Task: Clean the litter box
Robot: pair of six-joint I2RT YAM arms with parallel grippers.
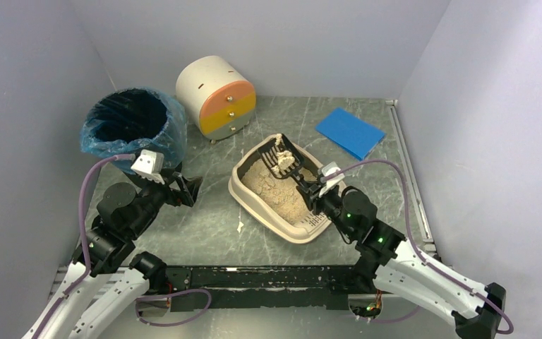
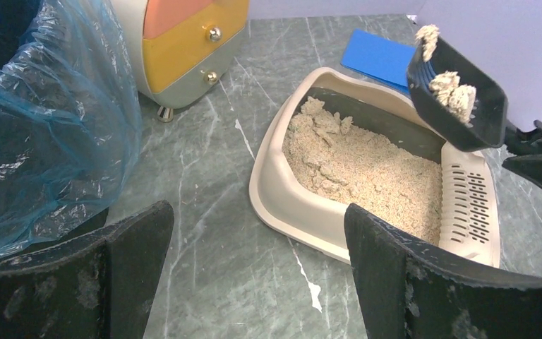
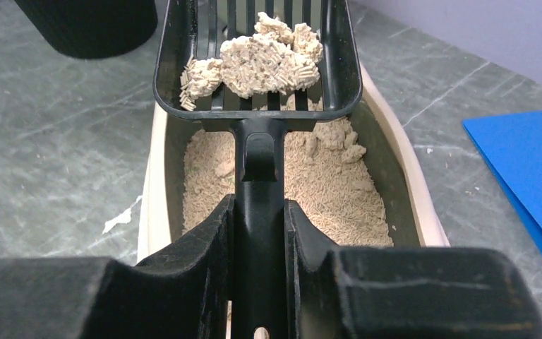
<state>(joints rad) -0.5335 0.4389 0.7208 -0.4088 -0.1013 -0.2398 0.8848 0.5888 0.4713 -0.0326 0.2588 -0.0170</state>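
Observation:
The beige litter box (image 1: 243,196) sits mid-table with tan litter in it, its slotted ledge (image 2: 471,201) at the near right end. My right gripper (image 3: 257,233) is shut on the handle of a black slotted scoop (image 1: 282,159). The scoop (image 3: 254,53) hangs above the far end of the box, carrying pale clumps of litter (image 3: 257,60). In the left wrist view the scoop (image 2: 459,99) tilts over the box's rim (image 2: 268,194). Over bare table left of the box, my left gripper (image 1: 190,189) stands open with nothing between its fingers (image 2: 395,275).
A black round bin with a blue liner (image 1: 130,123) stands at the far left, close to my left arm. A white cylindrical drawer unit with orange and yellow fronts (image 1: 219,95) is behind the box. A blue sheet (image 1: 349,132) lies far right. A white scrap (image 1: 240,227) lies on the table.

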